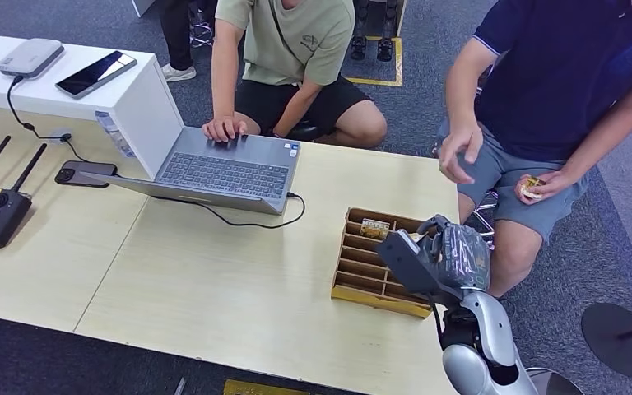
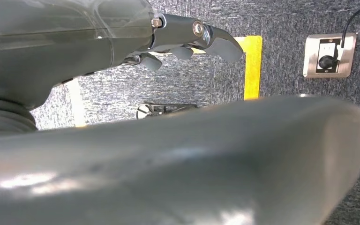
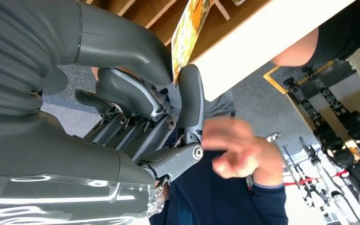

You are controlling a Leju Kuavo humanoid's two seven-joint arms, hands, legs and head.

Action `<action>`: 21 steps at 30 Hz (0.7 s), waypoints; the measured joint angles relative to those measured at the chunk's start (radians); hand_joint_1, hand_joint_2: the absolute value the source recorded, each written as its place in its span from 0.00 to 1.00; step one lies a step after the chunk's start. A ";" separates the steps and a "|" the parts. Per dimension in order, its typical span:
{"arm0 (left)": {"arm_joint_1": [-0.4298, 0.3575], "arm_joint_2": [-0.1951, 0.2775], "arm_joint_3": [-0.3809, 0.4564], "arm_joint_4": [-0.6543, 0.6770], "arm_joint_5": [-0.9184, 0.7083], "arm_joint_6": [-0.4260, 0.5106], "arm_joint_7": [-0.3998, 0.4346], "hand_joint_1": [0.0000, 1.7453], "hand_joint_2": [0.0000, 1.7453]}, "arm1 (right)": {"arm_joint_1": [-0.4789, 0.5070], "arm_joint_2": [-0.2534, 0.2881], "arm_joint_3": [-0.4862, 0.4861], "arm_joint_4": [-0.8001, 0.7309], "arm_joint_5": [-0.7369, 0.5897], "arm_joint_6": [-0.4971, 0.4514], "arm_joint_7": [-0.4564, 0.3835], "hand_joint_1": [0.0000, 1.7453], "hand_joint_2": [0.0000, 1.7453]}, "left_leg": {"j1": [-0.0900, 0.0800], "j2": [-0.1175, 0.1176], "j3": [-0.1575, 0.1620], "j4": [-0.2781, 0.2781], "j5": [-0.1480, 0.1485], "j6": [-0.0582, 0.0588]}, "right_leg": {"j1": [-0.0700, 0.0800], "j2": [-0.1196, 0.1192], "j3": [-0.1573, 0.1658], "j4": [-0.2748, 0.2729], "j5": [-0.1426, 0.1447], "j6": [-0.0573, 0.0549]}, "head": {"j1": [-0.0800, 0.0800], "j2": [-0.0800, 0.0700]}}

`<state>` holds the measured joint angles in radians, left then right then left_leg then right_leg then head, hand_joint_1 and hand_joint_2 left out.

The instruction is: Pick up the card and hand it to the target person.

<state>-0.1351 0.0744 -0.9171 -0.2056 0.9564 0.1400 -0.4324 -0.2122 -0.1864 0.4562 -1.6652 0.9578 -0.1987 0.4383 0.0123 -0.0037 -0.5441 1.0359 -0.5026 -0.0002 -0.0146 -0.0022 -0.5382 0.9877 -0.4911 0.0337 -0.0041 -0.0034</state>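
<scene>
Right robot hand [image 3: 136, 108] pinches card [image 3: 190, 33] | I lift clear of divider tray [image 1: 362, 271] | offer to person's hand [image 1: 461, 152] | left robot hand [image 2: 187, 42] fingers apart.

Surface [image 1: 214, 280] looks like pale matt wood laminate, and the slotted box [image 1: 362, 284] is brown cardboard with gold-coloured edges. Laptop [image 1: 222, 174] is brushed silver metal. The right hand [image 1: 436, 262] is matt grey plastic under crinkly clear film, pinching a glossy printed card [image 3: 190, 30]. Carpet [image 2: 281, 51] is rough grey.

Silver right arm [image 1: 484, 346], grey ribbed hand [image 1: 432, 262] (visible screws).
</scene>
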 joint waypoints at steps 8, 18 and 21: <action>-0.001 -0.001 0.000 0.000 -0.005 0.000 0.011 0.00 0.00 | 0.000 -0.012 -0.055 -0.015 0.000 -0.041 0.020 1.00 1.00 | 0.000 0.000 0.000 0.000 0.000 0.000 | 0.000 0.000 0.000 0.000 0.000 0.000 | 0.000 0.000; -0.003 -0.004 0.000 0.000 -0.007 0.000 0.019 0.00 0.00 | -0.009 -0.033 -0.131 -0.025 -0.004 -0.052 0.027 1.00 1.00 | 0.000 0.000 0.000 0.000 0.000 0.000 | 0.000 0.000 0.000 0.000 0.000 0.000 | 0.000 0.000; -0.003 -0.005 0.000 0.000 -0.007 0.000 0.020 0.00 0.00 | -0.009 -0.034 -0.142 -0.026 -0.004 -0.052 0.027 1.00 1.00 | 0.000 0.000 0.000 0.000 0.000 0.000 | 0.000 0.000 0.000 0.000 0.000 0.000 | 0.000 0.000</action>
<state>-0.1378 0.0696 -0.9174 -0.2056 0.9495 0.1396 -0.4123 -0.2217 -0.2206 0.3143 -1.6914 0.9541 -0.2506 0.4658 0.0123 -0.0037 -0.5441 1.0359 -0.5026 -0.0002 -0.0145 -0.0022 -0.5382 0.9877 -0.4910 0.0337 -0.0042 -0.0034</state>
